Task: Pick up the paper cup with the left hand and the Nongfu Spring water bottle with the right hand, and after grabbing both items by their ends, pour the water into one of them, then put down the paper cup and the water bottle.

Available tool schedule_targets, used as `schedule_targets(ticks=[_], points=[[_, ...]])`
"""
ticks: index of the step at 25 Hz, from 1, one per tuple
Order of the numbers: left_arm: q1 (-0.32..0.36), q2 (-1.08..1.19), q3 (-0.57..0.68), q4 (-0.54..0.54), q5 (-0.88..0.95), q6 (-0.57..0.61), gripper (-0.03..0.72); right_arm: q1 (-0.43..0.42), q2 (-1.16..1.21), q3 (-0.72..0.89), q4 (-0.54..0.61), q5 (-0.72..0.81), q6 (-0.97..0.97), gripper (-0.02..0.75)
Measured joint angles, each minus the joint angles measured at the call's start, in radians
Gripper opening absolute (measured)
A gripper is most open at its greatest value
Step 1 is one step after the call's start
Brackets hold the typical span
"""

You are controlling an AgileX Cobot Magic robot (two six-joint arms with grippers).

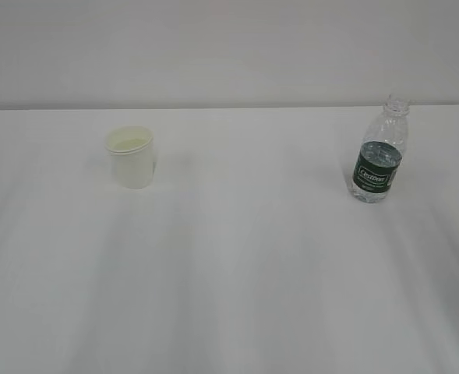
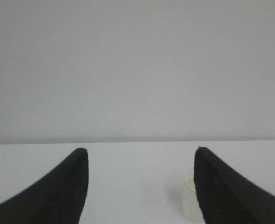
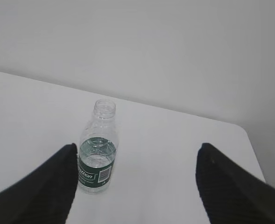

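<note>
We find white table (image 1: 237, 273) bearing paper cup (image 1: 131, 157) upright, well left of water bottle (image 1: 379, 156), uncapped, part full. Left hand (image 2: 139, 186) spread wide, empty, cup beside its right finger. Right hand (image 3: 137, 184) wide, empty, bottle at its left finger. We judge nothing grasped; pickup, pouring, set-down outstanding.

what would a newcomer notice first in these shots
On a bare white table stand just two things, far apart: a white paper cup on the left and an uncapped clear bottle with a green label on the right, water up to the label's top. In each wrist view, black open jaws frame the scene, holding nothing.
</note>
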Motion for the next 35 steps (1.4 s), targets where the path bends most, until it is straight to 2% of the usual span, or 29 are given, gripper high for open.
schedule_targets(ticks=[8, 19, 22, 27, 35], points=[[0.0, -0.055, 0.036, 0.004, 0.002, -0.042, 0.503, 0.0, -0.102, 0.0, 0.002, 0.097, 0.002, 0.587], [0.0, -0.108, 0.036, 0.011, 0.006, -0.055, 0.495, 0.035, -0.119, 0.001, 0.004, 0.103, 0.009, 0.539], [-0.04, -0.108, 0.036, 0.013, 0.035, -0.055, 0.477, 0.037, -0.119, 0.001, 0.004, 0.103, 0.009, 0.536], [-0.135, -0.115, 0.036, 0.095, 0.063, -0.08, 0.466, 0.037, -0.153, 0.001, 0.009, 0.149, 0.014, 0.535], [-0.149, -0.267, 0.036, 0.212, 0.075, -0.22, 0.466, 0.037, -0.335, 0.001, 0.043, 0.336, 0.028, 0.535]])
